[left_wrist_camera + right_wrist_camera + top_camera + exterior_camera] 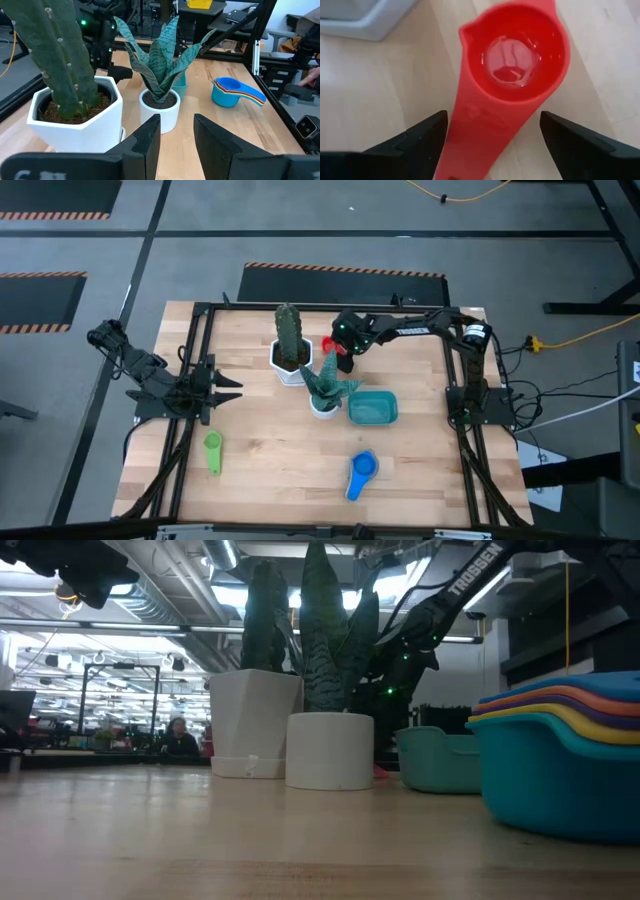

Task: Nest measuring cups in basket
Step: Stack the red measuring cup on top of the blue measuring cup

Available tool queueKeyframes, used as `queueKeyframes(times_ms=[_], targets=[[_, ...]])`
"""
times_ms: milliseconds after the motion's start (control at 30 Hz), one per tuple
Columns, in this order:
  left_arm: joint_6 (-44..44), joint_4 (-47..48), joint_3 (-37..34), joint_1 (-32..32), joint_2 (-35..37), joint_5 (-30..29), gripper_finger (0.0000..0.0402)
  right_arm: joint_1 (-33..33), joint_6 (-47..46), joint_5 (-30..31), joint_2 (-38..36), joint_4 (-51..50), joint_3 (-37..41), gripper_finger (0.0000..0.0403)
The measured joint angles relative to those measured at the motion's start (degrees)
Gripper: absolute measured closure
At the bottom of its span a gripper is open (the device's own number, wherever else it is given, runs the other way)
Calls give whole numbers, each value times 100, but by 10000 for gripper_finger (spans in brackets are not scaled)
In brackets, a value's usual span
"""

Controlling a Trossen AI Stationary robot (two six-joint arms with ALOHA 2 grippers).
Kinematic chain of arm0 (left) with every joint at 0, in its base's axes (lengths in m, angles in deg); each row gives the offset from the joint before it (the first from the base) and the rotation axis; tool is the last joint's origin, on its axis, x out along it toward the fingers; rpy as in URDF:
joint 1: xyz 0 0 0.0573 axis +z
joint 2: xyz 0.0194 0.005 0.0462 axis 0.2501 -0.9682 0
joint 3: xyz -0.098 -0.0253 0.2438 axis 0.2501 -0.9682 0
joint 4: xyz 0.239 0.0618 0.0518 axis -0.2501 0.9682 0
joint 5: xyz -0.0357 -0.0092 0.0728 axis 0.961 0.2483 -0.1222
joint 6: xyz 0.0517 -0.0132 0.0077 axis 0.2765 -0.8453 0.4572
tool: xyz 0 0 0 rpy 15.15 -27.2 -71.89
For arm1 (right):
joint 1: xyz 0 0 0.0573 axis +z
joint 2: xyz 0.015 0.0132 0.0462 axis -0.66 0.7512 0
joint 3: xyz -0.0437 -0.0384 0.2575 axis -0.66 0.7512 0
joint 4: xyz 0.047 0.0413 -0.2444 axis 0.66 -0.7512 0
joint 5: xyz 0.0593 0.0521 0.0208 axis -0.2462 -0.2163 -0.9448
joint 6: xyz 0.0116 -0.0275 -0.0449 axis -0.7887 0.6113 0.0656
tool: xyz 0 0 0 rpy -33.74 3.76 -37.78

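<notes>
The right gripper has its fingers spread wide, one on each side of the flat handle of the red measuring cup, with clear gaps to both, so it grips nothing. The cup lies bowl-up on the wooden table near the far edge, just beside the white hexagonal cactus pot. The right arm reaches from its base at the table's right side across the far edge, wrist bent down over the cup.

The left gripper is partly open and holds nothing (its two dark fingers stand apart with bare space between). It waits at the table's left side, pointing toward the plants.

The teal basket sits just right of the round white pot with the snake plant. A nested stack of blue, yellow and orange measuring cups lies nearer the front edge, and a green measuring cup lies alone at front left.
</notes>
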Motion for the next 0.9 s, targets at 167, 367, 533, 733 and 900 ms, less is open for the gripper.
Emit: queueKeyframes(times_ms=[167, 367, 533, 733, 900], targets=[[0, 2, 0, -1, -2, 0, 292, 0, -11, 2, 56, 122, 0, 83], [0, 2, 0, -2, 0, 0, 292, 0, -15, 13, 58, 215, 0, 93], [0, 0, 0, -1, -1, 0, 292, 0, -17, 15, 58, 210, 0, 133], [0, 0, 0, -2, -1, 0, 292, 0, -17, 13, 58, 210, 0, 203], [0, 0, 0, -2, -1, 0, 292, 0, -20, 13, 58, 210, 0, 234]])
